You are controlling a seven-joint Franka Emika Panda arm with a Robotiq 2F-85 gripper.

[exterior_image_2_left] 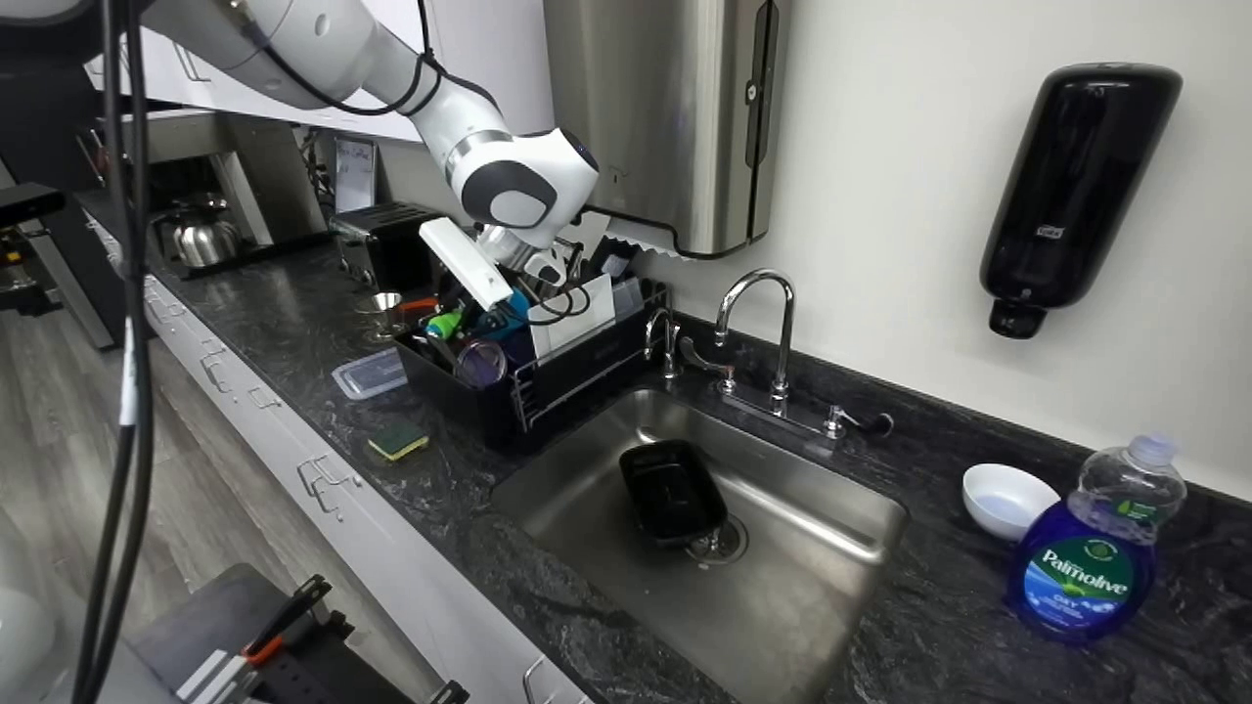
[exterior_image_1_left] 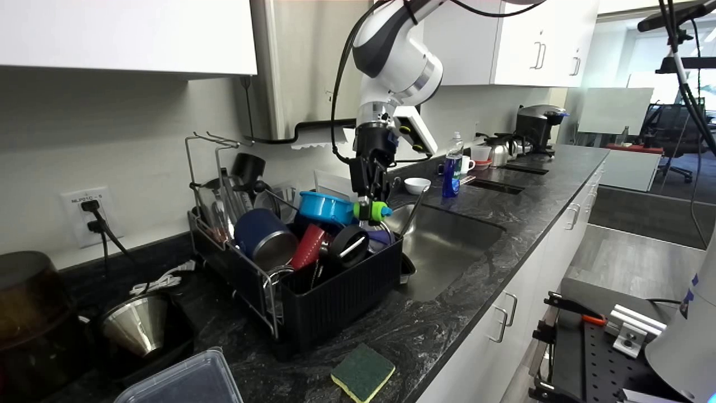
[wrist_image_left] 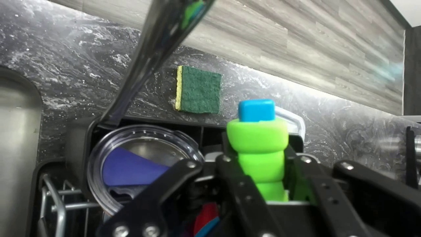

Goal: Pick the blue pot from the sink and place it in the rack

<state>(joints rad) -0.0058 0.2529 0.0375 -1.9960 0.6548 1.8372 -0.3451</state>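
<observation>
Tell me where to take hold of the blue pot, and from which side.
Its green handle, probably from above: it juts out roughly level from the side of the blue pot, and the gripper, pointing down, has it between its fingers.

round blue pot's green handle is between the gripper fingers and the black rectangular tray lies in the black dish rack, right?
The black rectangular tray isn't in the black dish rack: it lies in the steel sink, as an exterior view shows. The rest holds.
</observation>
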